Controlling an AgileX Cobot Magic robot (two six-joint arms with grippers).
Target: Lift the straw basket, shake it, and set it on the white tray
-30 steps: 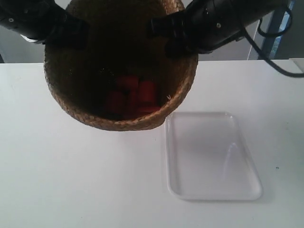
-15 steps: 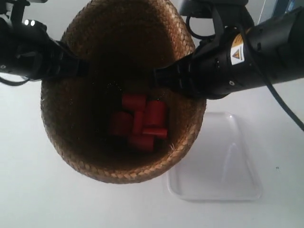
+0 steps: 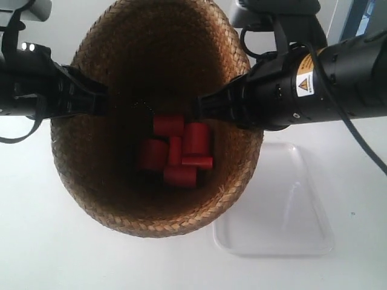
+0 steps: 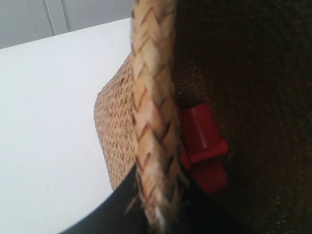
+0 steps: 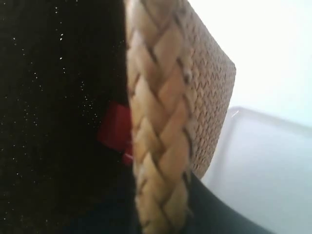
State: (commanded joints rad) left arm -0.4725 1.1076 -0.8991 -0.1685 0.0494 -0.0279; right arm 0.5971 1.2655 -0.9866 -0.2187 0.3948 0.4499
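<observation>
White surface (image 3: 36, 254), exterior: straw basket (image 3: 157, 226) aloft between arms, short of white tray (image 3: 290, 235) near the surface's view-right edge; hard shake could toss red cylinders (image 3: 175, 151) out. Left wrist: left jaws clenched on braided rim (image 4: 153, 122). Right wrist: right jaws likewise; pinch could slip.

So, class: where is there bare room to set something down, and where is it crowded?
Free: table at the exterior view's lower left, bordered by straw basket and white tray; also the tray's visible floor. Crowded: the middle, filled by the basket.

Overexposed whites; dim, blurry straw basket (image 3: 158, 226) interior.
</observation>
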